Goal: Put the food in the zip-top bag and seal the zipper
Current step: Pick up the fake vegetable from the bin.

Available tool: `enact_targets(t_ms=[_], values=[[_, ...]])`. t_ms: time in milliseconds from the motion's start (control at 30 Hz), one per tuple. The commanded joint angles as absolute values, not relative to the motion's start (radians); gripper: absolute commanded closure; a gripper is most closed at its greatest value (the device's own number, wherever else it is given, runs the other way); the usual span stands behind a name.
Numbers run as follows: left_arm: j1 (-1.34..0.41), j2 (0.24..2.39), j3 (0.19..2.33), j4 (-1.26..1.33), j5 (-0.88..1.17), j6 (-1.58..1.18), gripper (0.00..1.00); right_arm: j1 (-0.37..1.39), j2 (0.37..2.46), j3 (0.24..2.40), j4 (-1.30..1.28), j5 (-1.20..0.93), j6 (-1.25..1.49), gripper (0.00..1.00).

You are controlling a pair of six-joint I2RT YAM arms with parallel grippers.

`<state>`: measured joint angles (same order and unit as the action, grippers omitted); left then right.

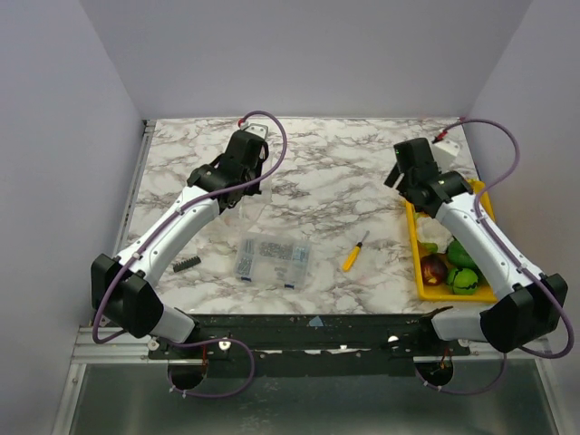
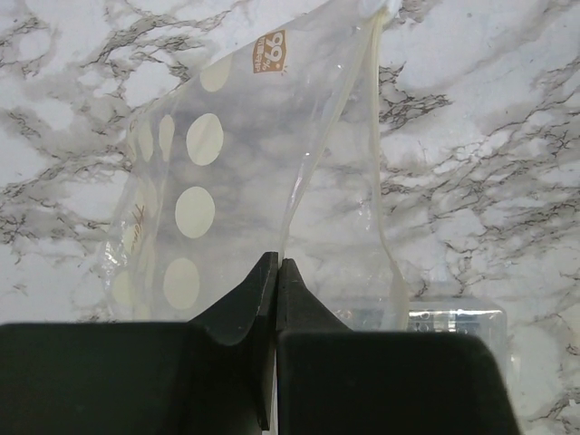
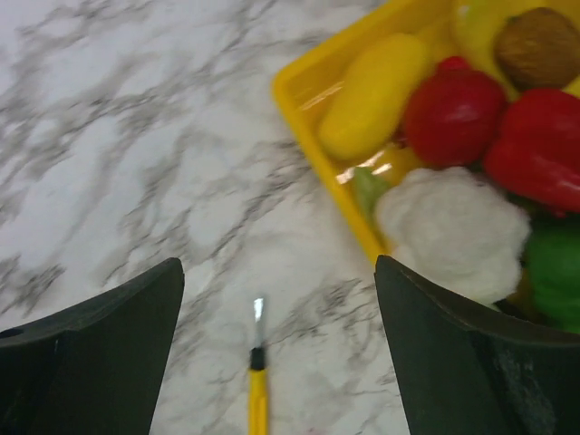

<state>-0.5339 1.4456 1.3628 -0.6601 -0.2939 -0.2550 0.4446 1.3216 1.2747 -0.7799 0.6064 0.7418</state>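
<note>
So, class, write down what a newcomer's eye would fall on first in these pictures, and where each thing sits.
The yellow tray of bright toy food at the right edge of the table stands out first, the right gripper open beside it. Next comes the see-through zip-top bag with pale dots, pinched in the shut left gripper toward the far left. Between the arms lie a yellow-handled screwdriver and a clear box of small parts.

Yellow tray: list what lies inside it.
The yellow tray holds a yellow piece, a round red piece, another red piece, a white cauliflower, a brown piece and a green piece. Anything beneath them, or past the picture's edge, is hidden.
</note>
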Motion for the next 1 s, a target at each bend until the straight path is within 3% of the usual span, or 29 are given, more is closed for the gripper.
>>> enact_targets(t_ms=[0,100,233,567,967], values=[[-0.531,1.447,1.395,-0.675,-0.225,-0.271,1.00,0.302,1.319,1.236,-0.863,0.743,0.835,0.07],[-0.531,1.449,1.396,-0.673,-0.209,-0.275,1.00,0.248,1.363,1.242,-0.902,0.819,0.902,0.00],[-0.529,1.447,1.396,-0.673,-0.204,-0.276,1.00,0.159,1.418,1.240,-0.971,0.877,1.007,0.00],[-0.529,1.455,1.404,-0.677,-0.160,-0.283,1.00,-0.104,1.364,1.109,-0.795,0.745,1.002,0.00],[-0.529,1.452,1.403,-0.674,-0.139,-0.285,1.00,-0.190,1.446,1.040,-0.586,0.603,0.943,0.02]])
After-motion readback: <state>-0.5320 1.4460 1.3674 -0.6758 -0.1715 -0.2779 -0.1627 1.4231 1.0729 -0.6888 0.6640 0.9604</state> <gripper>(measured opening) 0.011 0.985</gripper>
